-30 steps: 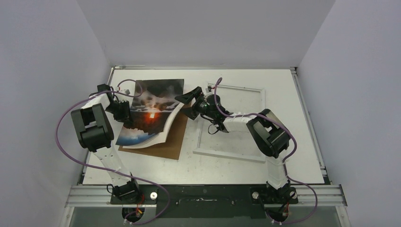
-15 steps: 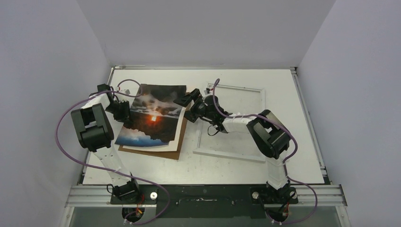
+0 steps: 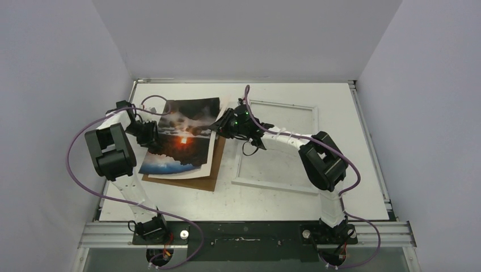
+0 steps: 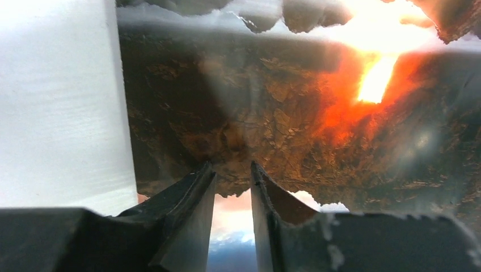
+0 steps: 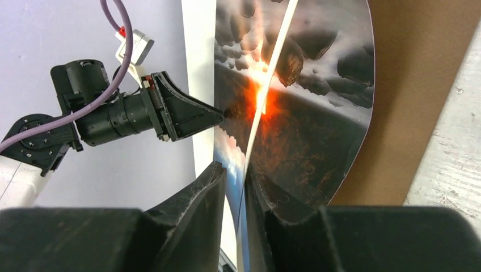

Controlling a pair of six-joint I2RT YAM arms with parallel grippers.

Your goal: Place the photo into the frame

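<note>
The photo (image 3: 182,136), a dark sunset print, lies on the brown backing board (image 3: 195,177) left of centre. Its right edge is lifted slightly. My right gripper (image 3: 217,126) is at that right edge. In the right wrist view the sheet's thin edge (image 5: 266,96) runs between the jaws of the right gripper (image 5: 233,169), which are closing on it. My left gripper (image 3: 154,136) is at the photo's left edge. Seen from the left wrist, the left gripper (image 4: 230,170) points at the print's face (image 4: 283,113), its jaws slightly parted and holding nothing. The white frame (image 3: 276,187) lies flat to the right.
The backing board (image 5: 420,85) shows beyond the photo's right edge, with white table (image 5: 454,164) past it. The right forearm reaches across the frame's middle. Grey walls enclose the table on three sides.
The photo's right side, curled up a second ago, has come down nearly flat. My right gripper moved onto that edge and is closing from wide open. The left jaws parted slightly.
</note>
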